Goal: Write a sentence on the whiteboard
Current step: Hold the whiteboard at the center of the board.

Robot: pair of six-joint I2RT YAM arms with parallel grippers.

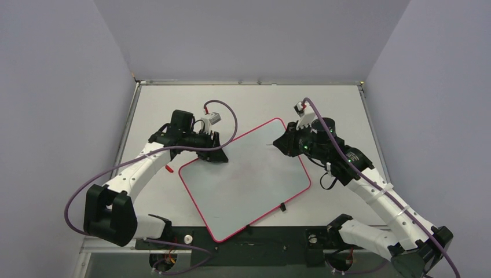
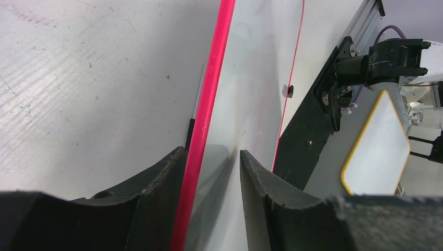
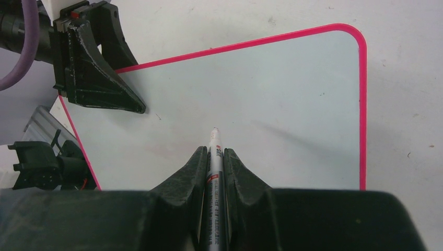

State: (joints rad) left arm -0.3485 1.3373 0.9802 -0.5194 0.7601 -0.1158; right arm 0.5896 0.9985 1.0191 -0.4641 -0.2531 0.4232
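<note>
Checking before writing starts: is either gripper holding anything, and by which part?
The right gripper grips the marker by its barrel, tip forward. The left gripper holds the whiteboard by an edge, jaws closed on it.

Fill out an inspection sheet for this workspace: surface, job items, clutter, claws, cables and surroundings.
Surface: pale grey table, scuffed.
Job's things: whiteboard lies slanted with a pink frame, no writing seen on it; marker is uncapped, with its tip pointing at the board.
Clutter: small red piece on the table beside the board's left edge, possibly a cap; small white piece by the left arm's base.
Claws: left claw closed on the board's pink edge; right claw shut on the marker.
Cables: a purple cable loops along each arm.
Surroundings: plain walls on three sides; a yellow-framed board beyond the table.
</note>
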